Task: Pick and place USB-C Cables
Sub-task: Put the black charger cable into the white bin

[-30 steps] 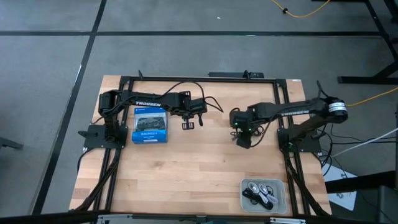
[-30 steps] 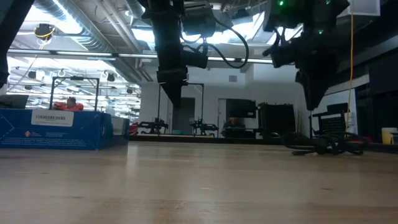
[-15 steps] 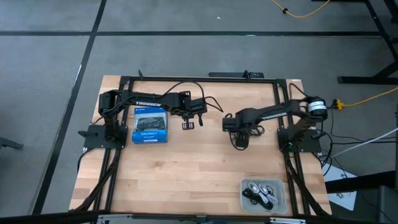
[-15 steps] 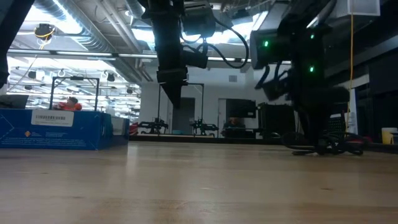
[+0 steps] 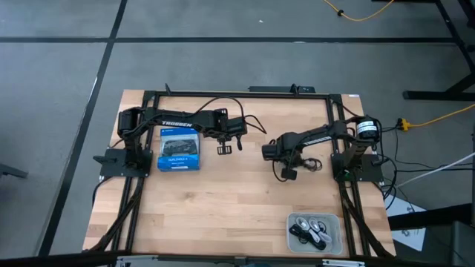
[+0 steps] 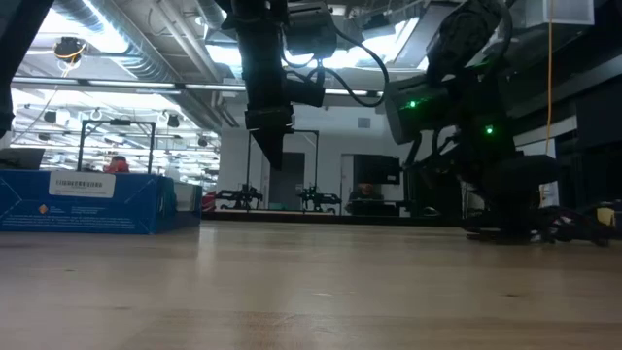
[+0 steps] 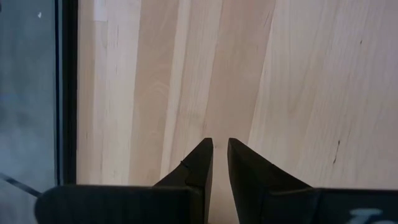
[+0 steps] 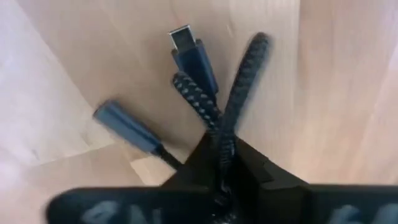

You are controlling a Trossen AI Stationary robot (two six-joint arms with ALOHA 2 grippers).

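Observation:
A black braided USB-C cable point(image 8: 239, 74) lies bundled on the wooden table at centre right, its two plug ends point(image 8: 186, 43) spread out on the wood. My right gripper point(image 5: 286, 173) stands low over it and is shut on its strands. The cable's free part point(image 6: 583, 228) lies beside the gripper on the table. Several more cables point(image 5: 312, 230), black and pale, lie in a clear tray point(image 5: 291, 222) at the near right. My left gripper point(image 5: 225, 149) hangs above the table near a blue box, its fingers point(image 7: 202, 165) a narrow gap apart with nothing between them. My right gripper pinches the bundled braided strands point(image 8: 219, 124) of the black cable between its two fingers, more than one strand together. The fingers come from above, pointing down. The loops and both plug ends fan out past the fingertips and lie on the table.
A blue box point(image 5: 179, 149) picturing a game controller lies at the table's left, just left of my left gripper. Black frame rails point(image 5: 237, 94) run along the far edge and both sides. Bare wood lies between the box, the cable and the tray.
My right gripper has come down to the table at the black cable, shifting slightly toward the left, and has shut on the cable's strands. The cable's loose part now lies farther out from the gripper.

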